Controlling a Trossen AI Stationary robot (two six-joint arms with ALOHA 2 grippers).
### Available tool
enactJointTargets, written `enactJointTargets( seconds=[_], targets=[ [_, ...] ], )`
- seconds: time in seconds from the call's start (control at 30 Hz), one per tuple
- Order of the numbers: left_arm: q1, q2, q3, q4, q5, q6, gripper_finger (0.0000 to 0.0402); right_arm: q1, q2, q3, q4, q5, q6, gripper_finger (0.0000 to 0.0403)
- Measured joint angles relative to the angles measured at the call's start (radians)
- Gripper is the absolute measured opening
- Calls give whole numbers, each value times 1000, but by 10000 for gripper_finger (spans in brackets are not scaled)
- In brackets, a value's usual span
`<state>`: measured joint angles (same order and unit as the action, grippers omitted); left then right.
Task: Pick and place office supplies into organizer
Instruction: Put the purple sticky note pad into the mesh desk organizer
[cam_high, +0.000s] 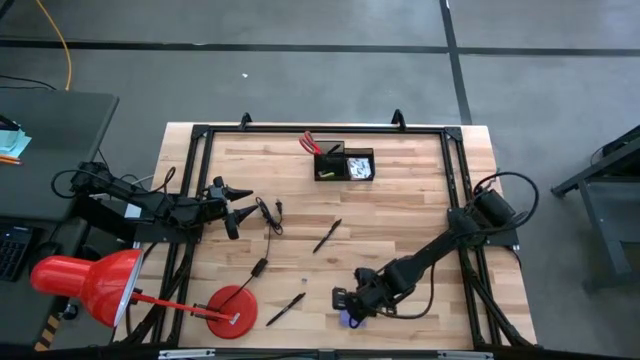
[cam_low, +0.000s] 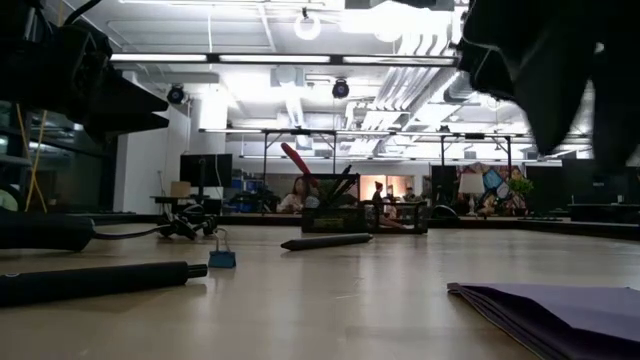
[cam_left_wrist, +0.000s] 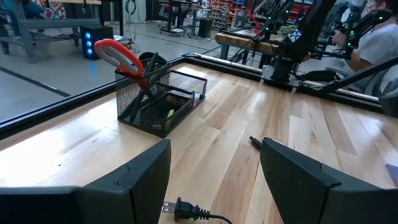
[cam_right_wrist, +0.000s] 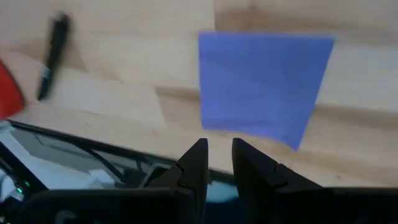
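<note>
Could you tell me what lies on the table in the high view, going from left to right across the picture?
Left gripper → lamp base → cable → near pen → middle pen → organizer → right gripper above the sticky pad.

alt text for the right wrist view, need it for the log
A purple square sticky-note pad lies flat on the wooden table, just ahead of the right gripper, whose two dark fingers stand nearly closed with a slim gap and hold nothing. A black pen lies off to one side, beside a red edge at the picture's border.
</note>
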<state>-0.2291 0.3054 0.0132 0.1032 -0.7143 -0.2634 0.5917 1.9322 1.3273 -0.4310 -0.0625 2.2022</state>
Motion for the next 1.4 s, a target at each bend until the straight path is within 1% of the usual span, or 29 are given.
enactJointTargets(
  seconds=[0.1, 0.2, 0.27, 0.37, 0.43, 0.5, 0.63, 0.77, 0.83, 0.9, 1.0, 1.1, 1.17, 1.27, 1.33, 1.4],
  targets=[
    [0, 0, 0, 0, 0, 0, 232, -11, 9, 0, 16, -78, 29, 67],
    [0, 0, 0, 0, 0, 0, 232, -10, 13, 0, 14, -78, 118, 67],
    [0, 0, 0, 0, 0, 0, 232, -1, 12, 0, 17, -59, 165, 67],
    [0, 0, 0, 0, 0, 0, 232, 18, 23, 0, 15, 23, 152, 67],
    [0, 0, 0, 0, 0, 0, 232, 27, 41, 0, 11, 55, 123, 67],
    [0, 0, 0, 0, 0, 0, 232, 24, 56, -1, 9, 37, 113, 67],
    [0, 0, 0, -1, 0, 0, 232, -3, 75, -1, 20, -60, 180, 67],
    [0, 0, 0, 0, 0, 0, 232, -11, 78, 14, -24, -28, 121, 67],
    [0, 0, 0, 0, 0, 0, 232, -1, 83, 76, -140, 36, 99, 67],
    [0, 0, 0, 0, 0, 0, 232, 11, 113, 184, -276, 88, 97, 67],
    [0, 0, 0, 0, 0, 0, 232, 27, 210, 382, -528, 132, 100, 67],
    [0, 0, 0, 1, 0, 0, 232, 35, 317, 577, -718, 141, 108, 67],
    [0, 0, 0, 0, 0, 0, 232, 40, 379, 688, -800, 143, 106, 67],
    [0, 0, 0, 0, 0, 0, 232, 50, 450, 814, -885, 147, 100, 67],
    [0, 0, 0, 0, 0, 0, 232, 56, 473, 878, -930, 148, 139, 67],
    [0, 0, 0, 0, 0, 0, 232, 59, 487, 914, -969, 148, 171, 67]
  ],
)
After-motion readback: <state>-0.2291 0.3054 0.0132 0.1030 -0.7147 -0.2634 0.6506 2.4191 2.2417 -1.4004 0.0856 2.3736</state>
